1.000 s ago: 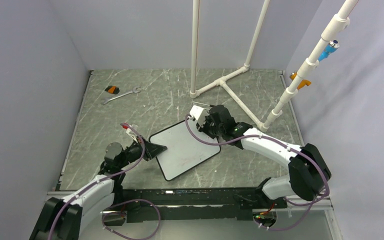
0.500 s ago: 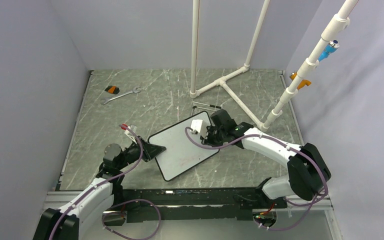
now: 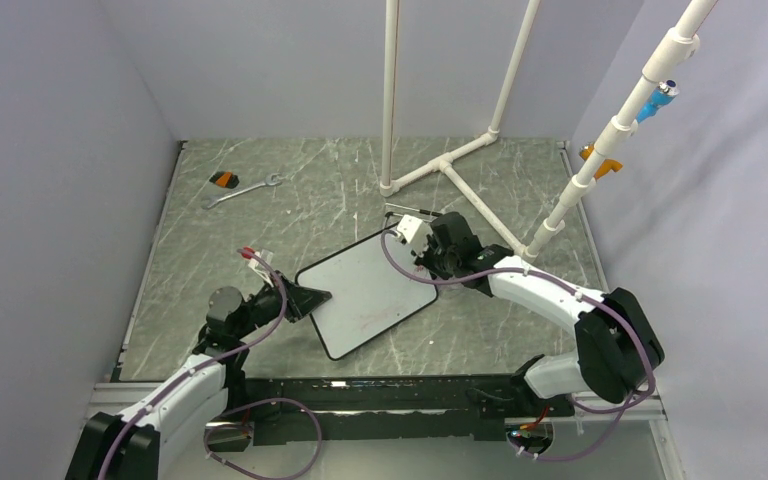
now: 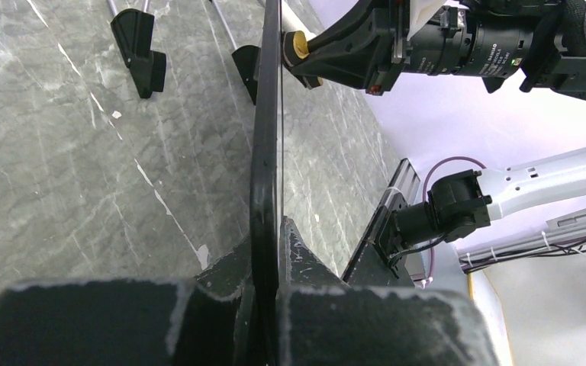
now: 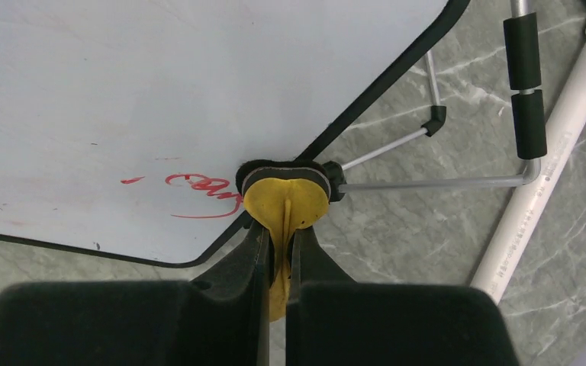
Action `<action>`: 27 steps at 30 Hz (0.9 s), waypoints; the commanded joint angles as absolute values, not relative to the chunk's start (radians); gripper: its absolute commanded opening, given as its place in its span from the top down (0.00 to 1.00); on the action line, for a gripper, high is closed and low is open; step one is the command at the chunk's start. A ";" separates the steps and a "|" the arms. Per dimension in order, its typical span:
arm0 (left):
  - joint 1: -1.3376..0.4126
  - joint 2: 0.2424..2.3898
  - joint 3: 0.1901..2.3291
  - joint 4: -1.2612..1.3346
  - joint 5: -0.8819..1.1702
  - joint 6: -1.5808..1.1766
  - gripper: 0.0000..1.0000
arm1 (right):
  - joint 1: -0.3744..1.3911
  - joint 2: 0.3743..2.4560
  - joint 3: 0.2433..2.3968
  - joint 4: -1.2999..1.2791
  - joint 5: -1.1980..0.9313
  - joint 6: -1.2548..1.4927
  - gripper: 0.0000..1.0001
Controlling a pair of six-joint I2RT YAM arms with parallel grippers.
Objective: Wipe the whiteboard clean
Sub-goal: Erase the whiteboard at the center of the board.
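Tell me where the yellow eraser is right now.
In the right wrist view, the eraser is pinched in the right claw, at the whiteboard edge beside the wire stand.

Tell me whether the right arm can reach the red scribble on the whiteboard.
Probably yes: the right gripper, shut on a yellow eraser, sits at the edge of the whiteboard; the red scribble lies on bare board, nothing between.
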State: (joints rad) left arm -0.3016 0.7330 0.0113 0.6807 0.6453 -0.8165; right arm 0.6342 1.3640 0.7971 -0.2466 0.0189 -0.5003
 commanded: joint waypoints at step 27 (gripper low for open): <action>-0.307 0.700 0.035 0.734 0.716 -0.795 1.00 | 0.655 1.374 0.820 -0.306 -0.099 -0.560 1.00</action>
State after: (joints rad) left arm -0.3016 0.7170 0.0113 0.6682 0.6498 -0.8055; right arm 0.6167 1.3624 0.7975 -0.2653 0.0074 -0.5186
